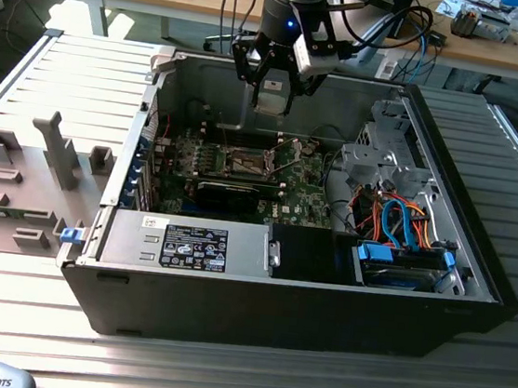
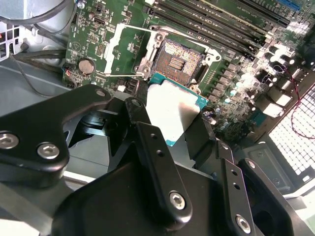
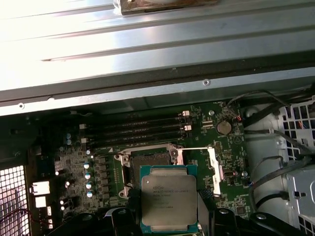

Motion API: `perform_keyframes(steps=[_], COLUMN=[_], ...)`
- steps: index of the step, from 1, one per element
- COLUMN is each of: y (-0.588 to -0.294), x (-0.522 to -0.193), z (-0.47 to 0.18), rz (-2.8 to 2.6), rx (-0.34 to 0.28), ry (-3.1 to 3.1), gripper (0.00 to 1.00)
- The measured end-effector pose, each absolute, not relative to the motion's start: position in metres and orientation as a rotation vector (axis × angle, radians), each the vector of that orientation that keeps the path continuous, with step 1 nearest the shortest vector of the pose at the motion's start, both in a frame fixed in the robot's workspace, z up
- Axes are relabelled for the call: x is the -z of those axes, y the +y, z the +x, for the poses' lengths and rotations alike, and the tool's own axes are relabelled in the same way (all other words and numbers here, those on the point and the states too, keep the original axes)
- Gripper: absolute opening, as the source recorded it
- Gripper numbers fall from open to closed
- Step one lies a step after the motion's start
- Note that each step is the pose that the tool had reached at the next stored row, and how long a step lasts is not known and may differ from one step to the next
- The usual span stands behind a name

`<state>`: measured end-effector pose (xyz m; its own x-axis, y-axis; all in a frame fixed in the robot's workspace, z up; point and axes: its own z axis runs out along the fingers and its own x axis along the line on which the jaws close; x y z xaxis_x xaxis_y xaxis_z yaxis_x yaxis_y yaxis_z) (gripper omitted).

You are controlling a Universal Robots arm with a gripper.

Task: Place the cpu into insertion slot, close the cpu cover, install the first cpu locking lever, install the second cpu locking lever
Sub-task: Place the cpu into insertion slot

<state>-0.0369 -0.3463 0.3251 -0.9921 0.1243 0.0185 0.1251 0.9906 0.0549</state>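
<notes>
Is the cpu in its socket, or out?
Out: the claw grips the cpu above the board; in the second wrist view the socket lies bare.

cpu (image 3: 169,199): small flat square chip with a silver-grey metal top and a green rim; a pale face shows in the second wrist view (image 2: 172,105).
cpu state: gripped at two opposite edges by the black end effector (image 1: 270,92), with its faces left bare.
cpu place: in the air above the green board, well above the slot and not seated in it.
insertion slot (image 2: 179,61): dark square socket with a brownish contact field in a silvery surround, uncovered and empty.
cpu cover (image 2: 112,48): thin silvery metal square frame with an open centre, swung off the slot and lying just beside it.
locking lever (image 3: 197,149): thin bright wire rod running from a slot corner toward the cover, not latched down.
</notes>
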Motion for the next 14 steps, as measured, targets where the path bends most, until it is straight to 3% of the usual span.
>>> perform_keyframes(steps=[14], y=[-0.3464], x=[-0.3251], z=[-0.0369], rz=[-0.217], rx=[0.088], ry=[-3.118], gripper=[0.54])
